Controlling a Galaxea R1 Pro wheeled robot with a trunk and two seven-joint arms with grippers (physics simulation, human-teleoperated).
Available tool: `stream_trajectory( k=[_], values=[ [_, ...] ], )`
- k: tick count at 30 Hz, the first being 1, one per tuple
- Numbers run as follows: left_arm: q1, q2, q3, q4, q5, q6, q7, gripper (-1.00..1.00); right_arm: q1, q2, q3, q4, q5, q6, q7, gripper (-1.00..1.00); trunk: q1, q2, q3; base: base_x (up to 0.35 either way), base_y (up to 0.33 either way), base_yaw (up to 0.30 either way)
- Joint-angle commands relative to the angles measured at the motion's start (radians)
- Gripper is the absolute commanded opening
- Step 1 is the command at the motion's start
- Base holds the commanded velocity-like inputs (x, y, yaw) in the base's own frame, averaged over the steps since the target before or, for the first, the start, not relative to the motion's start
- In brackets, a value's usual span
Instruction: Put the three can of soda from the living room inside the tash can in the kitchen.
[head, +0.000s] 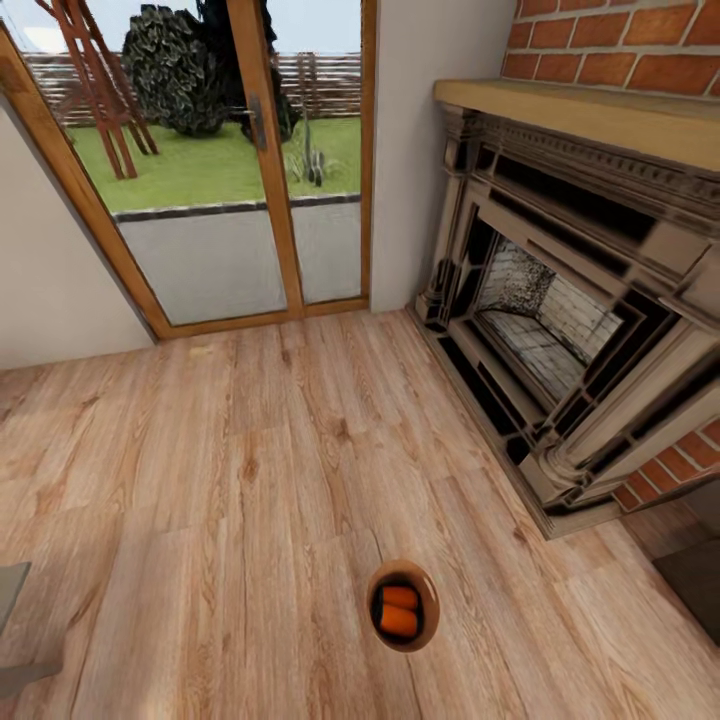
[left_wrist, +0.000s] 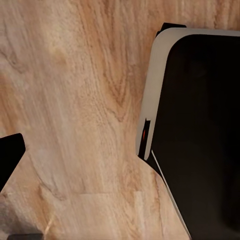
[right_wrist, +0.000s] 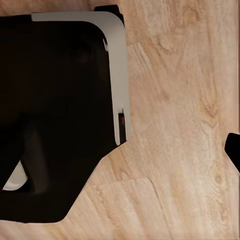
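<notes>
Bin (head: 428, 622) with brown inner wall stands on the wood floor (head: 250, 480) at lower centre of the head view, two orange cans (head: 398, 610) lying inside; fireplace (head: 560, 310) at right; whether either tool is spread or pressed together cannot be told

One trash can (head: 403, 605) stands on the wood floor (head: 230, 480). Two orange soda cans lie inside it, side by side: the upper soda can (head: 399, 597) and the lower soda can (head: 398, 622). One brick fireplace (head: 560, 330) with one mantel shelf (head: 590, 115) occupies the right wall. One glazed wooden door (head: 220, 160) of two panes is set in the far wall, with one handle (head: 259, 122). One grey low table corner (head: 12, 600) appears at the left edge.
</notes>
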Motion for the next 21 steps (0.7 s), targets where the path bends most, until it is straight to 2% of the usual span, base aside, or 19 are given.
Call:
stream_trajectory(
  k=[1,21],
  values=[
    [0.000,0.000,0.000,0.000,0.000,0.000,0.000,1.00,0.000,0.000,0.000,0.000,0.000,0.000,-0.003,1.00,-0.004,0.007,0.003,0.000,0.000,0.000],
    [-0.001,-0.003,-0.006,-0.002,-0.010,0.001,0.000,1.00,0.000,0.004,-0.012,-0.001,0.001,0.000,-0.030,1.00,-0.081,0.147,0.066,0.000,0.000,0.000]
  ],
)
